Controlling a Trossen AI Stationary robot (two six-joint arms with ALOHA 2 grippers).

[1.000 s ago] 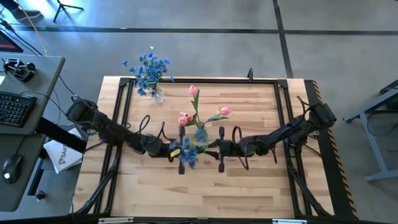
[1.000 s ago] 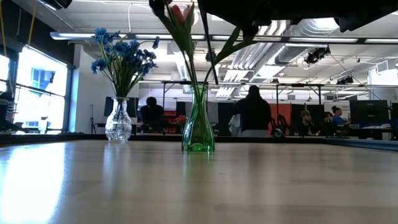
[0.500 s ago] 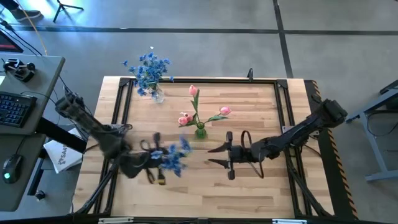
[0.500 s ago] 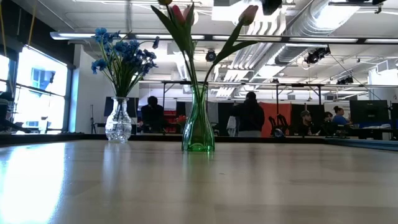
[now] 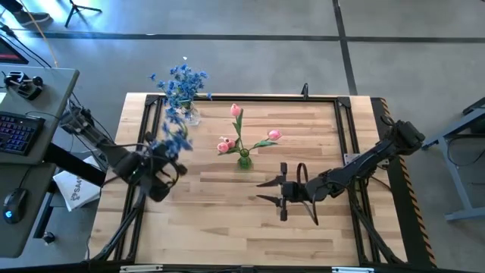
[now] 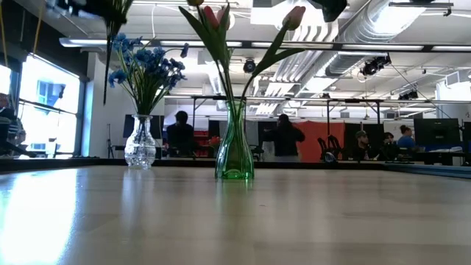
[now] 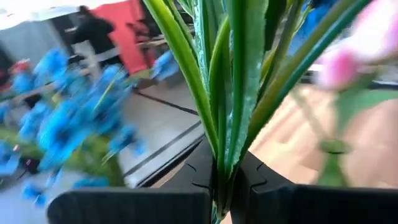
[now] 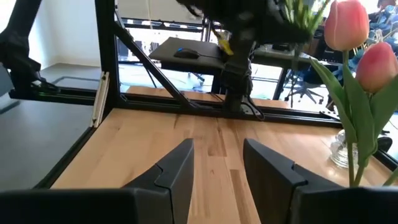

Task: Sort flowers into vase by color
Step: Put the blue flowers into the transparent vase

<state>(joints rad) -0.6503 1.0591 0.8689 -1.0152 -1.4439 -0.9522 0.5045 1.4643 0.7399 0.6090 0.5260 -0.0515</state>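
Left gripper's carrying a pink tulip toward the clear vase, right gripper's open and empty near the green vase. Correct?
Not quite. The left gripper is shut on a blue flower spray, not a pink tulip; the high view shows it near the clear vase. The rest holds: the right gripper is open and empty near the green vase.

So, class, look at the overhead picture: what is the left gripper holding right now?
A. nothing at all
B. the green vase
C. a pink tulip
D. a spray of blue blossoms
D: the left gripper is shut on the green stem of a blue flower spray, carried near the clear vase of blue flowers, while the pink tulips stand in the green vase.
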